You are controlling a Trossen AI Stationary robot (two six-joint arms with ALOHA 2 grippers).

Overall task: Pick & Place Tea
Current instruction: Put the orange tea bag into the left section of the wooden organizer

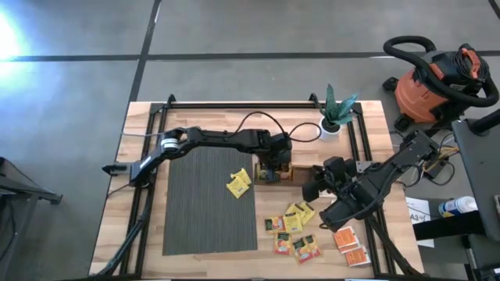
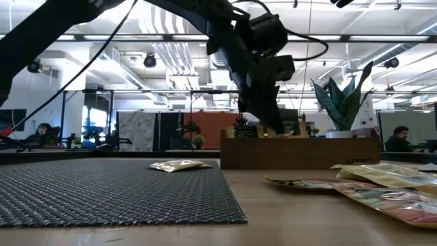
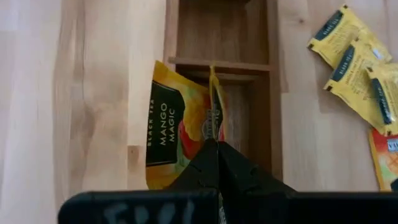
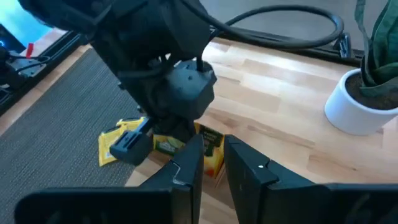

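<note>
My left gripper [image 1: 269, 168] reaches from the table's left over the brown wooden tray [image 1: 287, 173]. It is shut on a yellow and orange tea sachet [image 3: 168, 124] printed "Mango Magic". The sachet hangs partly inside one of the tray's compartments [image 3: 221, 37]. My right gripper [image 1: 314, 187] hovers just right of the tray, facing the left gripper. Its fingers [image 4: 186, 171] stand a narrow gap apart with nothing between them. Several loose tea sachets [image 1: 293, 226] lie flat on the wood near the front, orange ones [image 1: 351, 246] to their right. Two yellow sachets [image 1: 239, 183] rest on the grey mat [image 1: 211, 203]. My left gripper pinches the sachet between its two fingertips [image 3: 214, 146], at the sachet's edge nearest the fingers [image 3: 211, 121]. The fingers slant down from the table's left. The sachet sticks out beyond the tips, bent so that its printed face turns aside, and it reaches down into the tray.
A potted plant in a white pot [image 1: 336, 117] stands behind the tray at the far right. The arms' black frame rails [image 1: 258, 103] run along the table's far edge and sides. An orange shop vacuum [image 1: 430, 86] sits on the floor beyond the table's right corner.
</note>
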